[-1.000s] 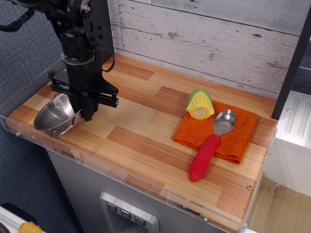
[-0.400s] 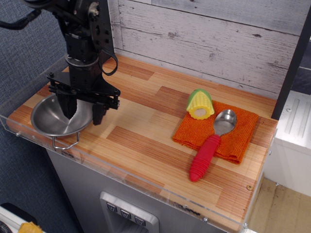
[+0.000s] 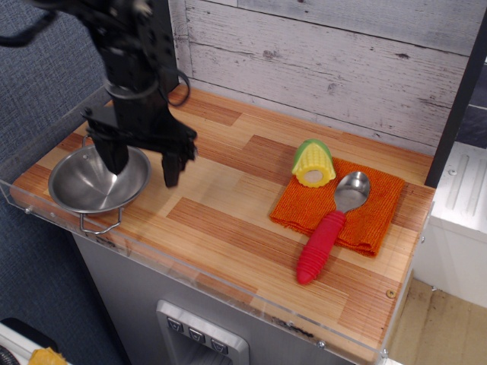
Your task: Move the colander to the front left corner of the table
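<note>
the gripper (image 3: 142, 161) has lifted, fingers spread astride the rim of the colander (image 3: 95, 182), gripping nothing.

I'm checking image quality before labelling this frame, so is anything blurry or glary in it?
In the observation.image view, the arm and gripper are smeared by motion blur, jaws spread; the colander shows bright glare on its steel bowl; the spoon, corn and orange cloth are sharp under even light with soft shadows.

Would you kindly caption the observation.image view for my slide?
Open gripper straddles the rim of the colander resting at the table's front left corner.
</note>
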{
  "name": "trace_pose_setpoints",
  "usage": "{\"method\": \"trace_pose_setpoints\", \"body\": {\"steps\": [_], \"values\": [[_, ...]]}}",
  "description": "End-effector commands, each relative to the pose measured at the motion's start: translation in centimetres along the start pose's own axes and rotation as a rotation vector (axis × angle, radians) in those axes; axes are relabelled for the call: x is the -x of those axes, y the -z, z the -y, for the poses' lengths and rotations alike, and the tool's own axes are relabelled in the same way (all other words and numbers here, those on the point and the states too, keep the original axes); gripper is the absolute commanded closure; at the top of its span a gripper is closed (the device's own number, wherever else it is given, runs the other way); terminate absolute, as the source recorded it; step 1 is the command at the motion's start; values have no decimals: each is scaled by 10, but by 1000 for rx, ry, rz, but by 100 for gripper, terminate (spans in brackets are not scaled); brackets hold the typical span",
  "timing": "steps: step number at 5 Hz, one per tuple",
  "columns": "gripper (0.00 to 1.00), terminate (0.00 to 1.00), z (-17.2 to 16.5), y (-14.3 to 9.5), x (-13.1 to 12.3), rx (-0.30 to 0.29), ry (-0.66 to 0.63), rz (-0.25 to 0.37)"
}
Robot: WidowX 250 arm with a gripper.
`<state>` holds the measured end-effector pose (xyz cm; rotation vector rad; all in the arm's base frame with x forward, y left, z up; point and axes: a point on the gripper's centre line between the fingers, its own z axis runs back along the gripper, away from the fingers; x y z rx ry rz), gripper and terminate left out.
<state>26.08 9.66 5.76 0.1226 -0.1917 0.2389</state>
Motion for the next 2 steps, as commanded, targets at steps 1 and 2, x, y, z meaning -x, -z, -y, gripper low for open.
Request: {"method": "trace_pose_setpoints", "body": {"steps": [1, 2], "values": [[0, 0, -2, -96, -30, 80, -17, 358], [0, 100, 11, -97, -37, 115, 60, 355]]}}
